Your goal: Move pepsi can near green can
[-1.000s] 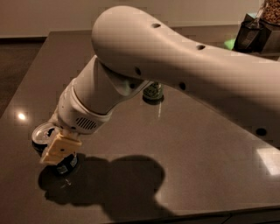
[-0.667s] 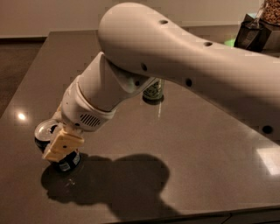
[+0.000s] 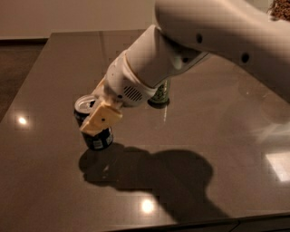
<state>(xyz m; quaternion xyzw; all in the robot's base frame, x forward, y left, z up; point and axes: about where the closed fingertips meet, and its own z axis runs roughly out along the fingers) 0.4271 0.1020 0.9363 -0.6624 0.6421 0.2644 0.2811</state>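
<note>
The pepsi can [image 3: 98, 138] is dark blue with a silver top and is held just above the left middle of the dark table [image 3: 54, 63], leaning slightly. My gripper [image 3: 94, 126] is shut on it; a cream finger pad [image 3: 102, 118] presses its near side and the other finger is hidden behind the can. The green can [image 3: 161, 93] stands upright further back and to the right. Only its lower part shows, because my white arm [image 3: 190, 41] covers its top. A gap of about two can widths lies between the two cans.
The arm reaches in from the top right and casts a large shadow [image 3: 154, 172] on the table in front. The table's front edge [image 3: 181, 224] runs along the bottom. A light-brown object [image 3: 281, 9] shows at the far right corner.
My gripper has moved right and away from the front edge with the pepsi can in it, bringing it closer to the green can. The green can has not moved.
</note>
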